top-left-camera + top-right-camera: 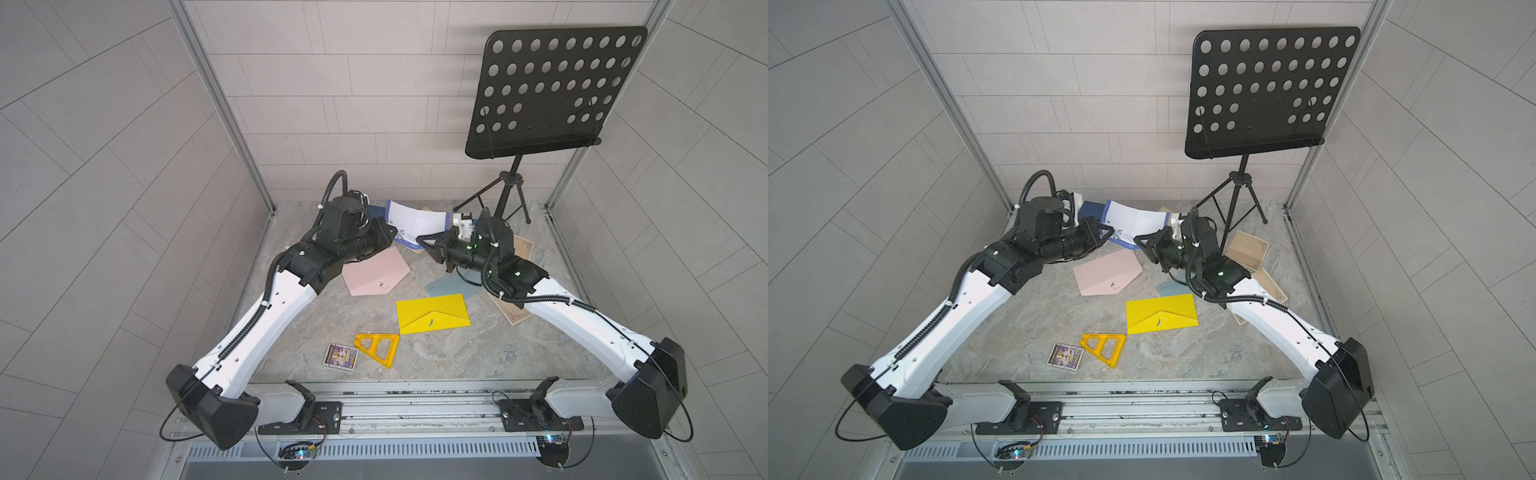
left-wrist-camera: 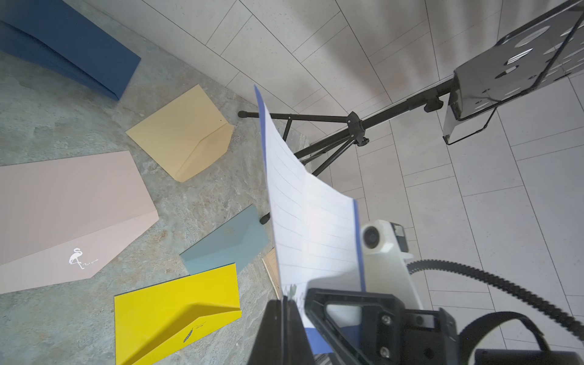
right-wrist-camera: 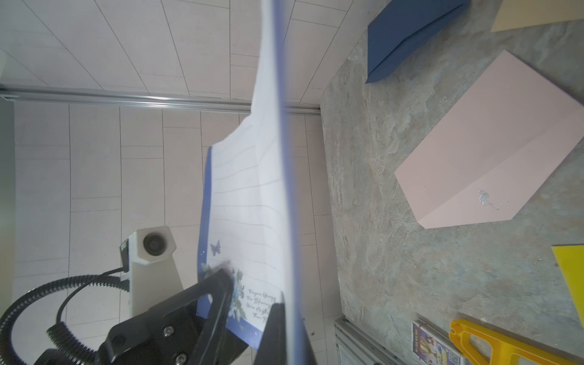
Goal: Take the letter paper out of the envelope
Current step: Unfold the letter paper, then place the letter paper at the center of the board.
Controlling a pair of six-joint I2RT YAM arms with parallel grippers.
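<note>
Letter paper [image 1: 417, 218] is clear of every envelope, raised over the table's [image 1: 316, 328] 12 o'clock. The navy envelope [image 1: 376, 210] lies at its 9 o'clock, pink envelope [image 1: 374, 274] at 7, yellow envelope [image 1: 432, 313] at 6; contents hidden. Both my arms reach forward: left gripper [image 1: 392, 230] pinches its 8 o'clock corner, right gripper [image 1: 419, 240] is clamped on its 6 o'clock edge.

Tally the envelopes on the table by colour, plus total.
Navy blue paper envelope: 1
Pink paper envelope: 1
Yellow paper envelope: 1
Grey-blue paper envelope: 1
Tan paper envelope: 1
Total: 5
</note>
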